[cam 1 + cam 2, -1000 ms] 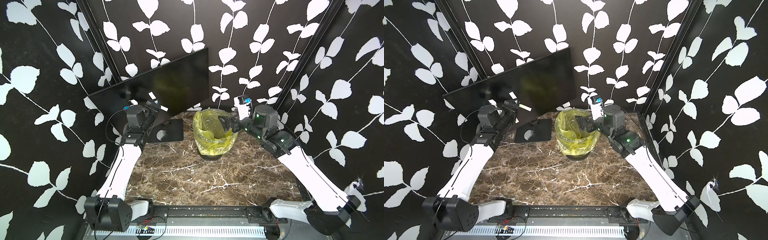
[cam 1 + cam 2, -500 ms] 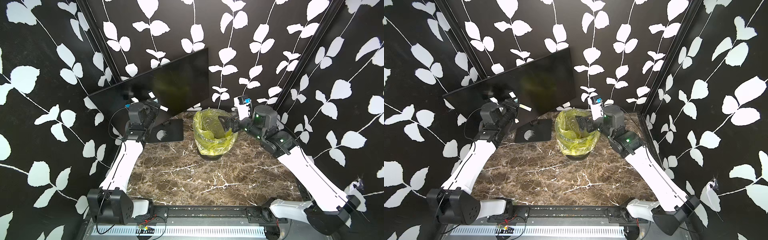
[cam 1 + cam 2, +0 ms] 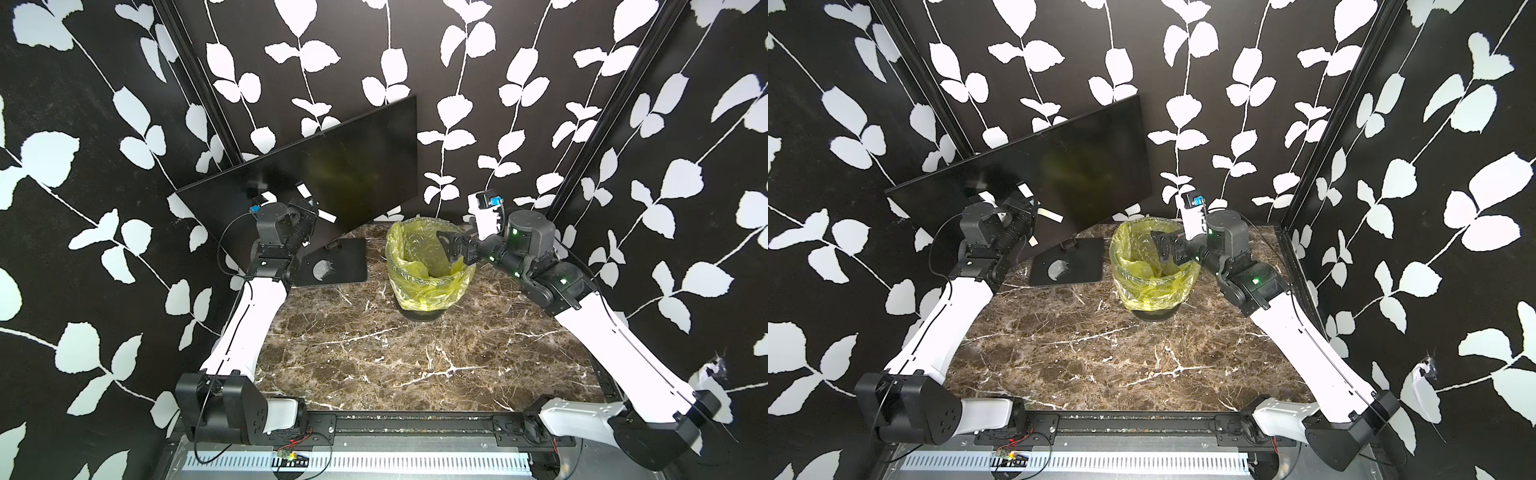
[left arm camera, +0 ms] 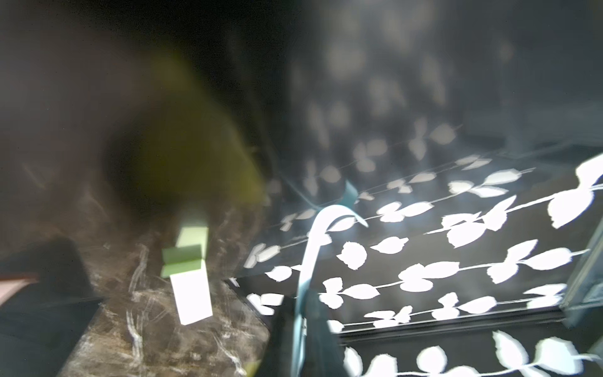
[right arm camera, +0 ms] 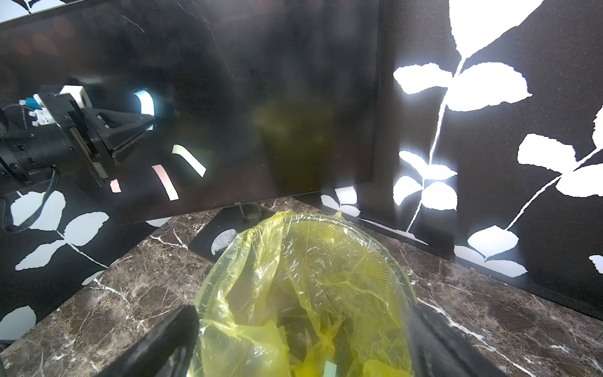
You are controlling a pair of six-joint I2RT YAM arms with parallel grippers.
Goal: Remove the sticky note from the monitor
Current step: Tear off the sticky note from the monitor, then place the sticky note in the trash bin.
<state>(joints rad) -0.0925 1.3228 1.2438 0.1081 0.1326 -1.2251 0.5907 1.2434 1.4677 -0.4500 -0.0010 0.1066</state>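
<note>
top views / monitor: the big thin glossy black rectangular monitor [image 3: 353, 166] stands back left on its flat black base plate [image 3: 349, 257]. Its long axis runs diagonally from the left wall toward the back wall, with the screen facing the middle of the table.
top views / edges: the left end sits close to the leaf-print wall. The right edge stops just behind the round bin lined with a yellow plastic bag [image 3: 428, 286], not touching it. A strip of marble shows between bin and base plate.
top views / room: the brown marble tabletop [image 3: 374, 353] runs from the bin down to the front rail.
top views / arms: the left gripper [image 3: 309, 205] is nosed up against the lower left of the screen, and the right gripper [image 3: 451, 249] hangs over the bin's mouth.
left wrist: pretty blurry, but the jaws are clenched on a pale blue paper sticky note [image 4: 313, 235]. It's a long strip rising from the fingers and curling over at its far end.
right wrist: the pale blue note arches off the glass, its long axis running up the screen and its lower end at the left fingertips. A green sticky note [image 5: 189, 160] and a pink sticky note [image 5: 164, 181] sit slanted just beside it. The right jaws are spread wide, released, above the bag.
</note>
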